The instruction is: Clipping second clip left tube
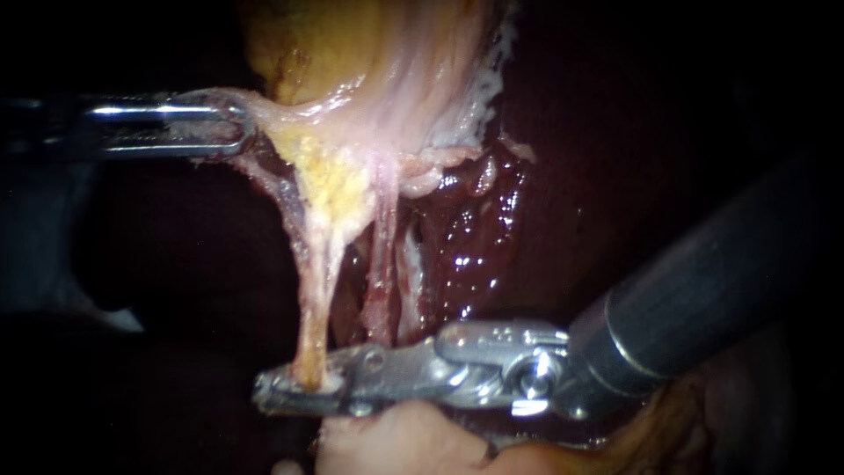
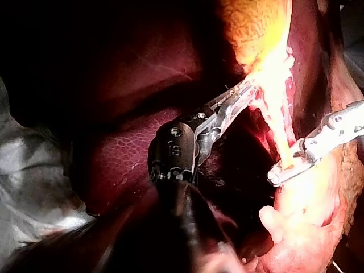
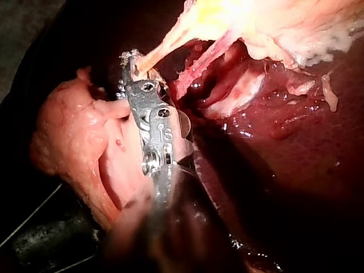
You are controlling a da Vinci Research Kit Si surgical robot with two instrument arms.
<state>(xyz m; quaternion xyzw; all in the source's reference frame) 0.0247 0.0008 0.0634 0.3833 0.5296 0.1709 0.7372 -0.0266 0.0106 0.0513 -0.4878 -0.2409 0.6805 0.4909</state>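
Two tubes (image 1: 380, 264): right instrument (image 1: 303, 387) clamps the left tube (image 1: 312, 299), lower centre; left instrument (image 1: 236, 128) pinches gallbladder (image 1: 352, 53) edge, upper left.

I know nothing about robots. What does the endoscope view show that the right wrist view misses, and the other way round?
Only the endoscope view shows the slender metal left instrument, its jaws shut on a pale fold of the yellow-pink gallbladder. Only the right wrist view shows the broad pale pink lump of tissue beside the silver right instrument; the endoscope catches just its edge. Both show that instrument's jaws shut on the yellowish left tube, the thin pink tube next to it, and the dark red liver.
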